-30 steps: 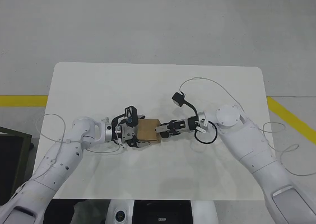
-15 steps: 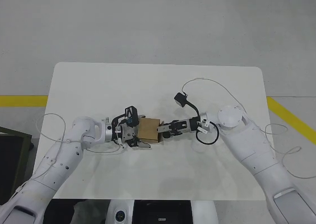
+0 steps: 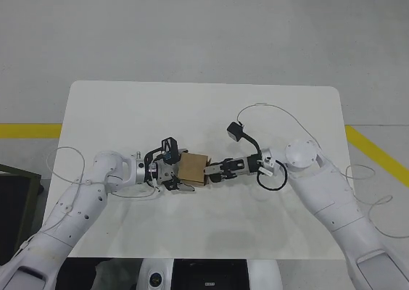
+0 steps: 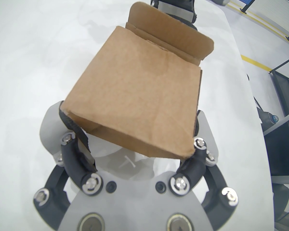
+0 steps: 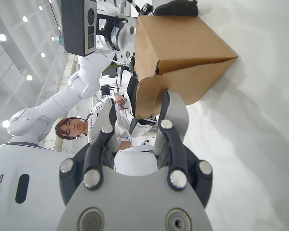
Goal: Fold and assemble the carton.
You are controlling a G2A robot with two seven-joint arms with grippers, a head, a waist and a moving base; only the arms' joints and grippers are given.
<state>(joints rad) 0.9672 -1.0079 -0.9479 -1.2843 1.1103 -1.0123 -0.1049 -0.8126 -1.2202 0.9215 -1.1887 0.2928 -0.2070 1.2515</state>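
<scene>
the left gripper (image 4: 134,143) has its fingers (image 4: 74,131) spread wide around the near end of the carton (image 4: 139,90), one on each side wall. the brown box lies on its side, low at the middle of the white table (image 3: 262,109). at its far end a rounded flap (image 4: 168,34) stands open, not tucked in. the right gripper (image 5: 139,97) is at that flap, its fingers spread and released, with one lying against the flap's outer face.

the step in hand looks like closing that end. to do it well, the left grip should be firm but not crush the thin walls, because it is the only brace against the push. the right finger should press near the fold line first, then sweep toward the free edge. pushing straight along the box should make the tab slide inside rather than buckle. whether the small side flaps are already folded in, i can't tell.
</scene>
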